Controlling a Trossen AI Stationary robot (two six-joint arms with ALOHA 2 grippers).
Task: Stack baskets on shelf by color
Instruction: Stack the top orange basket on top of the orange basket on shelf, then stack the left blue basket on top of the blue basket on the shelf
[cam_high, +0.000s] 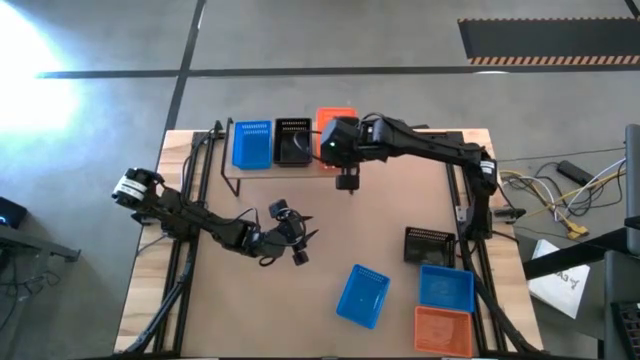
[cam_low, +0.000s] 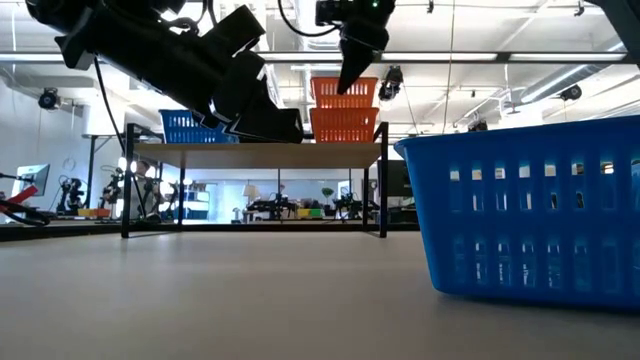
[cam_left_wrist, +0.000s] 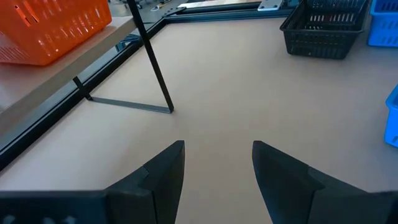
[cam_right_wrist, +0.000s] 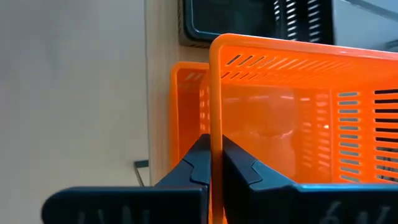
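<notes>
The shelf (cam_high: 228, 172) stands at the table's far edge. It carries a blue basket (cam_high: 252, 145), a black basket (cam_high: 292, 140) and an orange basket, with a second orange one just above it. My right gripper (cam_high: 347, 180) is at the shelf's right end, shut on the upper orange basket (cam_right_wrist: 298, 106). My left gripper (cam_left_wrist: 217, 165) hovers open over the middle of the table (cam_high: 300, 245), touching nothing. In the low view the left arm hides the black basket. My right gripper pinches a side wall of the upper orange basket just below its rim (cam_right_wrist: 216, 124), one finger (cam_right_wrist: 199, 158) outside and the other inside. The fingers come from above, slanting down (cam_low: 350, 70). The basket is just above the lower orange basket (cam_low: 345, 125) on the shelf.
Loose baskets lie on the table's near right: a black one (cam_high: 430, 245), a blue one (cam_high: 445, 288), an orange one (cam_high: 443, 328) and a skewed blue one (cam_high: 362, 295), which fills the right of the low view (cam_low: 530, 225). Bare tabletop lies between the shelf and these.
</notes>
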